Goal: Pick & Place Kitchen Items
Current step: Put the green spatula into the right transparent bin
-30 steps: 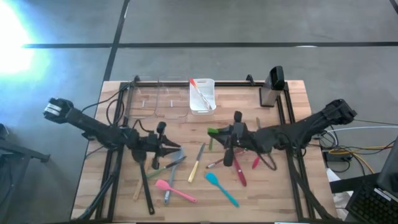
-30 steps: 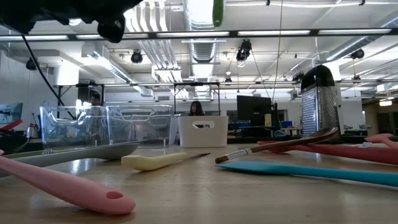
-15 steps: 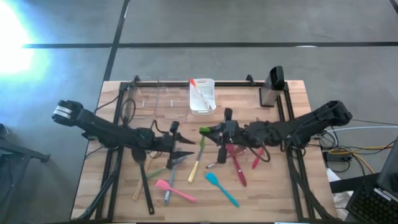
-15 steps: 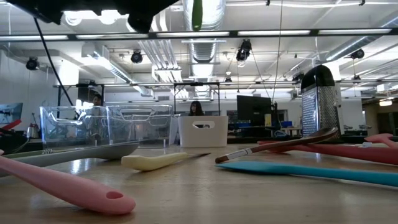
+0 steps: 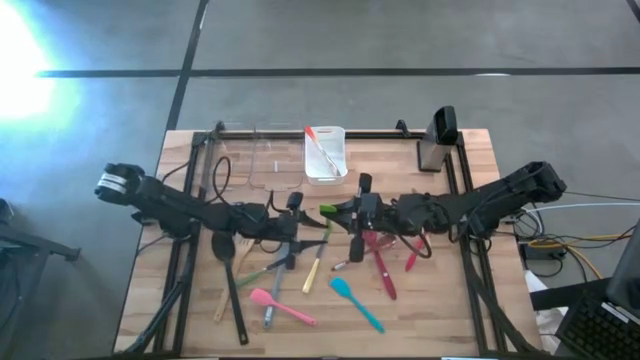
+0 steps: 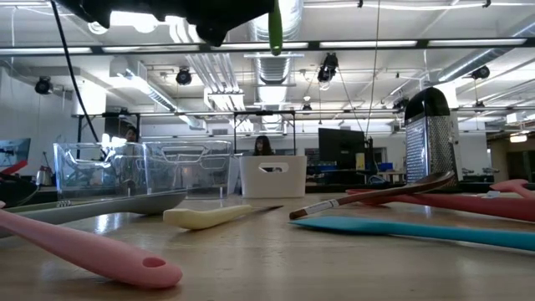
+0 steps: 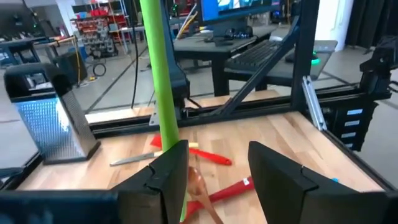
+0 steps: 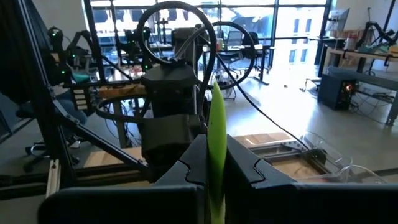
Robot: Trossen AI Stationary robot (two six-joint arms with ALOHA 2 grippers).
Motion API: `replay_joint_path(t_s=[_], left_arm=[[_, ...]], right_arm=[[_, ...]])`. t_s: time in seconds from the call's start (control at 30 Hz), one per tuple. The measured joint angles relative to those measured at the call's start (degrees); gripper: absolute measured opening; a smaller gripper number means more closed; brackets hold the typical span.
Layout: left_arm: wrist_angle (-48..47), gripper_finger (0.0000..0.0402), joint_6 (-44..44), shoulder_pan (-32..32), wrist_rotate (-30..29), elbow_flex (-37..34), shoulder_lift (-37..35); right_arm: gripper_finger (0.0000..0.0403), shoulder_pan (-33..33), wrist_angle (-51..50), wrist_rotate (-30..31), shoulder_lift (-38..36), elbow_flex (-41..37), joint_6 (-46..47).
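The green utensil (image 5: 328, 210) is hanging in the air above the middle of the tabletop (image 5: 470, 300), clamped at one end by the right gripper (image 5: 345, 212), whose fingers are pressing tight against its slim handle. The left gripper (image 5: 308, 222) is facing it from the other side with its fingers partly open; in the left wrist view the green handle is standing against one finger (image 7: 171, 177) while the other finger is apart from it. Below the two grippers, the remaining utensils are lying scattered on the tabletop: a pink spatula (image 5: 281, 305), a teal spatula (image 5: 355, 302), a cream-handled tool (image 5: 316, 262) and a red spatula (image 5: 381, 267). A white bin (image 5: 325, 155) holding a red-and-white utensil (image 5: 319, 146) is standing near the tabletop's far edge, beside clear bins (image 5: 264, 162) and near a metal grater (image 5: 437, 139).
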Motion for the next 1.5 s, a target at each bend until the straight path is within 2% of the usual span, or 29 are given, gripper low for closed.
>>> replay_joint_path(t_s=[0.3, 0.47, 0.67, 0.8, 1.23, 1.37, 1.5], left_arm=[[-10.48, 0.0167, 0.35, 0.29, -2.88, -0.09, -5.53], [-9.45, 0.0167, 0.96, 0.24, -3.87, -0.12, -5.78], [-7.12, 0.0167, 0.68, 0.18, 0.56, -0.12, -4.49], [-4.14, 0.0167, 0.38, 0.2, 1.07, -0.12, -3.64], [-0.71, 0.0164, -0.9, 0.61, 2.24, 3.8, 2.83], [-0.67, 0.0123, -0.92, 0.61, 2.25, 4.5, 3.45], [-0.71, 0.0032, -1.53, 0.63, 2.01, 4.52, 3.29]], right_arm=[[0.0013, 0.26, -1.05, -1.34, -0.17, 0.11, 1.52], [0.0013, -0.07, -1.05, -0.58, -0.17, 0.11, 1.37], [0.0013, 0.06, -1.01, -0.69, -0.17, 0.11, 0.83], [0.0013, -0.07, -1.01, -0.44, -0.17, 0.11, 0.83], [0.0013, -0.07, -1.03, -0.48, -0.17, 0.11, 0.55], [0.0013, -0.11, -1.17, -0.46, -0.19, 0.11, 0.55], [0.0013, -0.09, -1.2, -0.74, -0.18, 0.11, 0.31]])
